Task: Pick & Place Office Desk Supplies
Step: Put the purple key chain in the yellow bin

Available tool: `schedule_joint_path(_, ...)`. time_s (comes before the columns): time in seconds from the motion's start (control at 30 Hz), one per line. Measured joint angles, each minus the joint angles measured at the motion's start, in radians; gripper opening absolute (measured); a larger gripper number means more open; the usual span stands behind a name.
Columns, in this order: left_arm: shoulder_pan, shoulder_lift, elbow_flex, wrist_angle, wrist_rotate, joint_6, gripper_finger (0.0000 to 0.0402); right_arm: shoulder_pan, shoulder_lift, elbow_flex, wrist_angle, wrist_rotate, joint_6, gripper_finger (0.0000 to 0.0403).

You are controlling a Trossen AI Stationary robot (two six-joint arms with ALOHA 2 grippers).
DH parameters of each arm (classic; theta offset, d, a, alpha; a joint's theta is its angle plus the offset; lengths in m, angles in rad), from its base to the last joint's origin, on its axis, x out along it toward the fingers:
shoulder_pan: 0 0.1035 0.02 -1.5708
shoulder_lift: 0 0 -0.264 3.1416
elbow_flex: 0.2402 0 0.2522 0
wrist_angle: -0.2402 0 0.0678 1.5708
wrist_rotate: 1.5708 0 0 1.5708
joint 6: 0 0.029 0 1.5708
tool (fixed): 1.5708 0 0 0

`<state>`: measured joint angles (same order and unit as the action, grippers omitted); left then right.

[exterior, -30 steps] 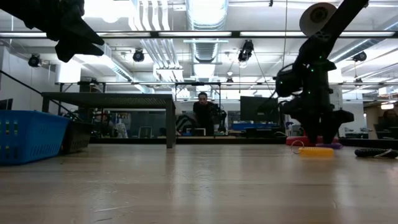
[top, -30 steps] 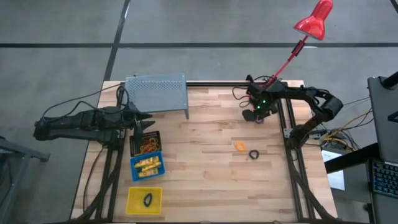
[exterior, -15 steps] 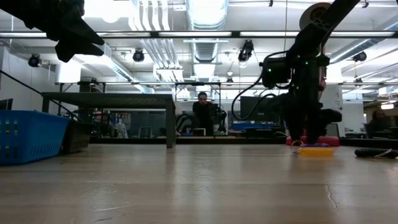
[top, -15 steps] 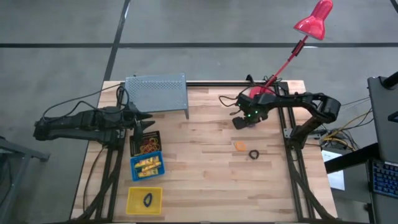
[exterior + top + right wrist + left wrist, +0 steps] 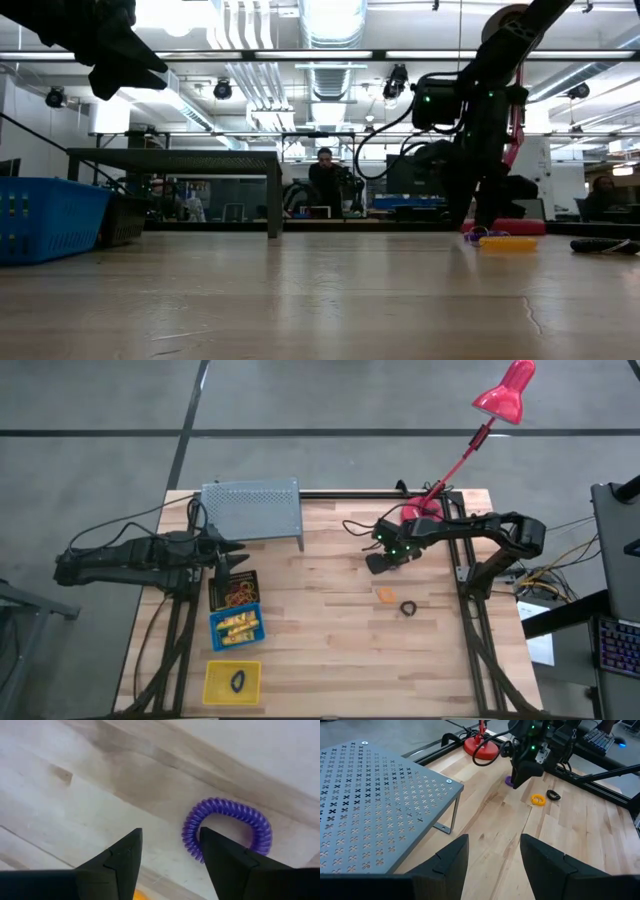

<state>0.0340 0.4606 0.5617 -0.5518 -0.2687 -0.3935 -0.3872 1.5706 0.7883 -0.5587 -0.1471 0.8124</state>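
A purple coiled ring (image 5: 260,822) lies flat on the wooden table (image 5: 320,650), close to the pink lamp's base. My right gripper (image 5: 170,865) points down just above it and is open, with the ring in front of one finger. An orange ring (image 5: 386,595) and a black ring (image 5: 408,607) lie nearer the front. My left gripper (image 5: 492,860) hangs open and high over the black bin (image 5: 235,591) of rubber bands. Beside that are a blue bin (image 5: 237,627) of yellow tubes and a yellow bin (image 5: 232,680) with a black ring.
A grey perforated metal stand (image 5: 252,510) occupies the far left of the table. The pink desk lamp's base (image 5: 420,512) and cables sit just behind my right gripper. Bare wood stretches across the middle (image 5: 320,590) and the front.
My right gripper has swung away from the lamp's base, toward the table's left edge and a little toward the near edge, rolling its wrist as it went. It now stands over the purple ring. My left arm has kept still.
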Motion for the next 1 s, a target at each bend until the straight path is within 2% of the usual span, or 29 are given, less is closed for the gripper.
schedule_joint_path(0.13, 0.0, 0.0, 0.0, 0.0, 0.0, 0.0, 0.0184, 0.017, 0.017, 0.001, 0.0, 0.042, 0.001, 0.0167)
schedule_joint_path(0.47, 0.0, -0.001, 0.0, 0.0, 0.0, 0.0, 0.0184, 0.023, 0.031, 0.0, -0.007, 0.071, 0.006, 0.012)
schedule_joint_path(0.83, 0.0, 0.0, 0.0, 0.0, 0.0, 0.0, 0.0184, 0.023, 0.032, -0.002, -0.017, 0.122, 0.027, 0.004)
schedule_joint_path(1.0, 0.0, 0.0, 0.0, 0.0, 0.0, 0.0, 0.0184, 0.023, 0.032, -0.002, -0.014, 0.125, 0.027, 0.0031)
